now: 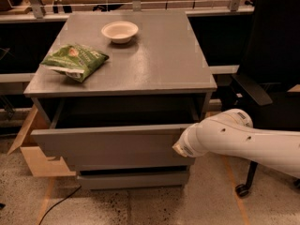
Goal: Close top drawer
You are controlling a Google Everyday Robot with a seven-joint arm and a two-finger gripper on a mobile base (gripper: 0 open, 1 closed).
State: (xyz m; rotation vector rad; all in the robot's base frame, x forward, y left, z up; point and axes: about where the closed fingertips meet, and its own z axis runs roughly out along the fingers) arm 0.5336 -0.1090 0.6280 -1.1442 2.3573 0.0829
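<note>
Your gripper, spread or pressed together you cannot tell, sits at the right end of the wide plain grey top drawer, which stands pulled out nearward, front running left-right, so the push goes far.

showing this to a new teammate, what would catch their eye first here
The big white arm stretches in from the right, its pincer at the right end of the top drawer front, which stands pulled out. Next, on the cabinet, a green bag lies at the left and a white bowl sits near the back.
</note>
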